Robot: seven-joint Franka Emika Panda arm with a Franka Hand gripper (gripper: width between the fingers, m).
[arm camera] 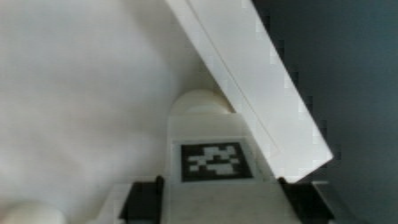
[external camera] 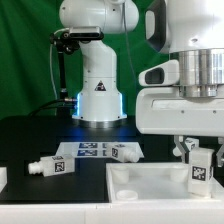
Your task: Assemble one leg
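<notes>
1. The pincer (external camera: 197, 152) is clamped on the leg (external camera: 199, 170), which it holds upright at the near right corner of the worktop (external camera: 30, 135) as the exterior view shows it.
2. In the wrist view the leg (arm camera: 215, 150) runs straight out from between the two dark fingers (arm camera: 143, 200), one on each side of its tagged face, so its long axis follows the pincer's own line and points down.
3. The white panel (external camera: 150, 185) lies flat right under the held leg; its raised edge (arm camera: 249, 80) crosses the wrist view close beside the leg's rounded tip.
4. The tip already touches the panel and sits in a corner socket.
5. Judging from this, the step in hand is turning the leg in its corner socket to screw it in; the move will turn on keeping the leg vertical and centred there.
6. Two spare legs (external camera: 50, 166) (external camera: 125, 152) lie on their sides towards the worktop's middle and left, beside the marker board (external camera: 88, 152).
</notes>
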